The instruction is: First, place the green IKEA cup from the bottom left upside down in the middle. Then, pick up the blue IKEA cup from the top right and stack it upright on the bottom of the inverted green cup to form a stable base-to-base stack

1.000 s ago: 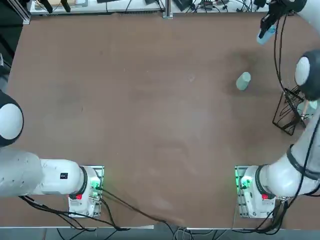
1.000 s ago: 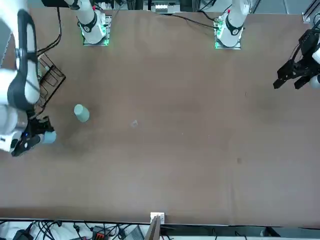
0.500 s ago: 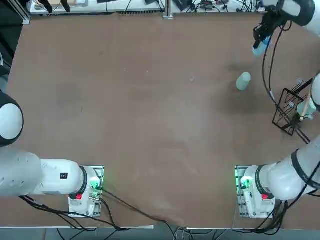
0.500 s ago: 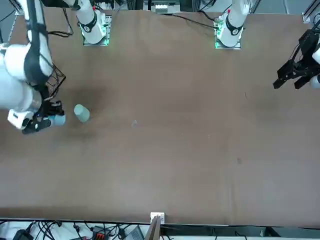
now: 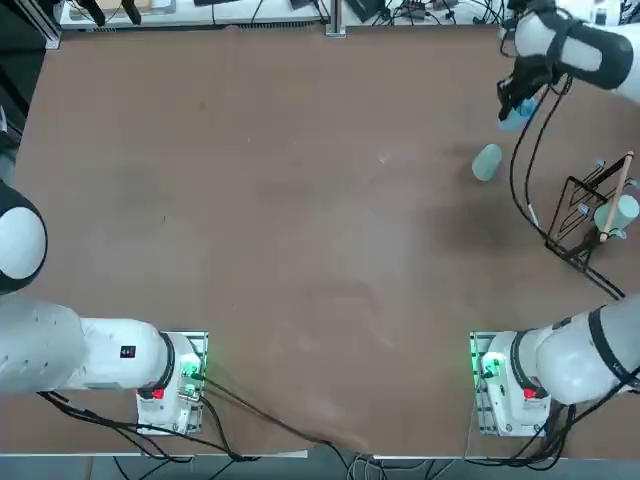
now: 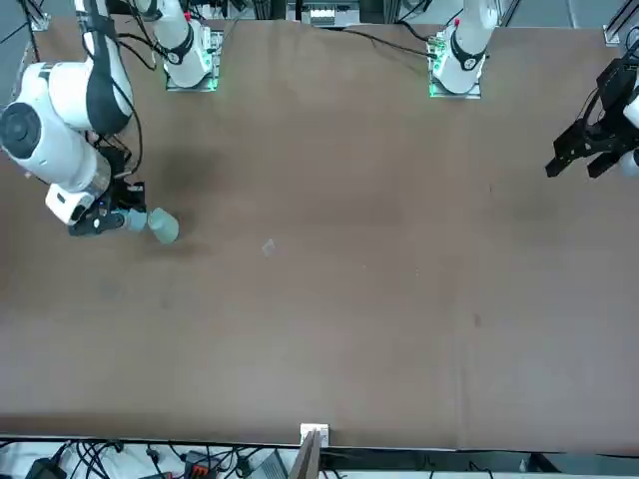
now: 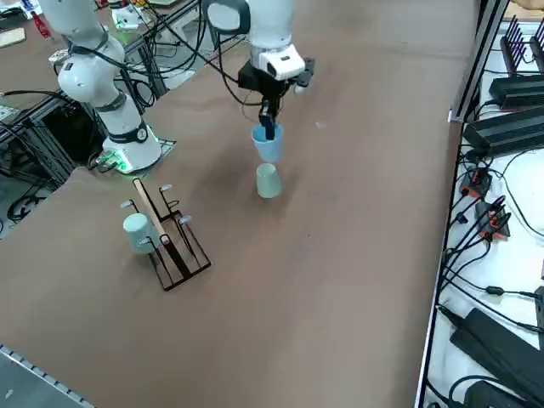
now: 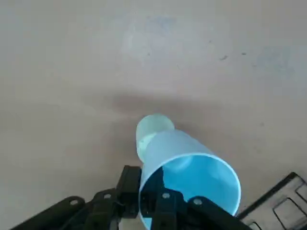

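The green IKEA cup (image 5: 487, 162) stands base up on the brown table, right of the middle; it also shows as the green cup (image 7: 268, 181) and the green cup (image 8: 152, 129). The blue IKEA cup (image 5: 511, 119) hangs upright in the air, mouth up, a little beyond and above the green one. My right gripper (image 5: 514, 107) is shut on its rim, one finger inside and one outside. The side view shows the blue cup (image 7: 268, 143) just above the green cup, apart from it. In the wrist view the blue cup (image 8: 189, 177) partly covers the green one, under the right gripper (image 8: 152, 203).
A black wire rack (image 5: 583, 222) stands near the table's right edge, holding a whitish-teal piece (image 5: 620, 212) with a wooden stick. Cables trail from the right arm above the rack. The rack (image 7: 174, 246) lies close to the green cup's side.
The right arm has carried the blue cup from the far right corner inward and toward the green cup. The green cup has not moved.
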You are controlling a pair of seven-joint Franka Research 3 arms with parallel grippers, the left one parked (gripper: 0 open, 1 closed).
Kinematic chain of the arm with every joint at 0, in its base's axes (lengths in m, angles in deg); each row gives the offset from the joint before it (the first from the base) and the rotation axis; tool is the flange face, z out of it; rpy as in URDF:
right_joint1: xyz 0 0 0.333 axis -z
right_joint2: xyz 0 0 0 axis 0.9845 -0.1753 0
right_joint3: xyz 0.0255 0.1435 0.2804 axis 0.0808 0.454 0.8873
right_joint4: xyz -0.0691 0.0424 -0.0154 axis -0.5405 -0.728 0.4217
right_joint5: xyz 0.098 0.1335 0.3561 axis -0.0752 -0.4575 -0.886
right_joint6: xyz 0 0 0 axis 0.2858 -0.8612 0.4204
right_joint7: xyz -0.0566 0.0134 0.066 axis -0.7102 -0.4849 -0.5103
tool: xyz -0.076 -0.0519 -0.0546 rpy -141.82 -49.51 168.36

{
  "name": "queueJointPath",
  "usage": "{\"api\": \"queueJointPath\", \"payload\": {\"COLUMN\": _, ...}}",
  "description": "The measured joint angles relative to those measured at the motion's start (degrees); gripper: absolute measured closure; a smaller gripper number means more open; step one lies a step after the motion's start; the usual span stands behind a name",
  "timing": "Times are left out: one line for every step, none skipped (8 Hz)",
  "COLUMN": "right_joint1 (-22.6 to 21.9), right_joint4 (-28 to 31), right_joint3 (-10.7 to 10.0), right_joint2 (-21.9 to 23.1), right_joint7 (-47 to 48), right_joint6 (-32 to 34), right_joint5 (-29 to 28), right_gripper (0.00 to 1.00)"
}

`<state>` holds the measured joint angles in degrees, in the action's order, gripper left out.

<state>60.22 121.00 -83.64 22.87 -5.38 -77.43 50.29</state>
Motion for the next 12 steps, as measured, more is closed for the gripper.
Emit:
{"api": "queueJointPath", "payload": {"right_joint1": -0.06, "right_joint4": 2.62, "right_joint3": 0.02, "right_joint2": -0.05, "right_joint7": 0.64, "right_joint6": -3.24, "right_joint5": 0.02, "right_gripper": 0.97}}
{"api": "queueJointPath", "payload": {"right_joint1": -0.36, "right_joint4": 4.62, "right_joint3": 0.08, "right_joint2": -0.05, "right_joint7": 1.65, "right_joint6": -5.29, "right_joint5": 0.02, "right_gripper": 0.97}}
{"api": "queueJointPath", "payload": {"right_joint1": -1.05, "right_joint4": 5.70, "right_joint3": 0.11, "right_joint2": -0.05, "right_joint7": 2.92, "right_joint6": -6.10, "right_joint5": 0.03, "right_gripper": 0.97}}
{"api": "queueJointPath", "payload": {"right_joint1": -1.70, "right_joint4": 6.14, "right_joint3": 0.16, "right_joint2": -0.04, "right_joint7": 3.98, "right_joint6": -6.32, "right_joint5": 0.04, "right_gripper": 0.97}}
{"api": "queueJointPath", "payload": {"right_joint1": -1.97, "right_joint4": 6.32, "right_joint3": 0.20, "right_joint2": -0.02, "right_joint7": 4.40, "right_joint6": -6.35, "right_joint5": 0.06, "right_gripper": 0.97}}
{"api": "queueJointPath", "payload": {"right_joint1": -1.98, "right_joint4": 6.68, "right_joint3": 0.18, "right_joint2": -0.01, "right_joint7": 4.46, "right_joint6": -6.35, "right_joint5": 0.33, "right_gripper": 0.97}}
{"api": "queueJointPath", "payload": {"right_joint1": -1.97, "right_joint4": 7.12, "right_joint3": 0.13, "right_joint2": -0.01, "right_joint7": 4.50, "right_joint6": -6.37, "right_joint5": 0.66, "right_gripper": 0.97}}
{"api": "queueJointPath", "payload": {"right_joint1": -1.97, "right_joint4": 7.47, "right_joint3": 0.11, "right_joint2": -0.01, "right_joint7": 4.51, "right_joint6": -6.38, "right_joint5": 0.76, "right_gripper": 0.97}}
{"api": "queueJointPath", "payload": {"right_joint1": -1.97, "right_joint4": 7.75, "right_joint3": 0.10, "right_joint2": -0.01, "right_joint7": 4.51, "right_joint6": -6.45, "right_joint5": 0.78, "right_gripper": 0.97}}
{"api": "queueJointPath", "payload": {"right_joint1": -1.97, "right_joint4": 7.92, "right_joint3": 0.10, "right_joint2": 0.00, "right_joint7": 4.52, "right_joint6": -6.52, "right_joint5": 0.79, "right_gripper": 0.97}}
{"api": "queueJointPath", "payload": {"right_joint1": -1.97, "right_joint4": 8.05, "right_joint3": 0.10, "right_joint2": 0.00, "right_joint7": 4.52, "right_joint6": -6.56, "right_joint5": 0.82, "right_gripper": 0.97}}
{"api": "queueJointPath", "payload": {"right_joint1": -1.97, "right_joint4": 8.14, "right_joint3": 0.10, "right_joint2": 0.00, "right_joint7": 4.53, "right_joint6": -6.65, "right_joint5": 1.14, "right_gripper": 0.97}}
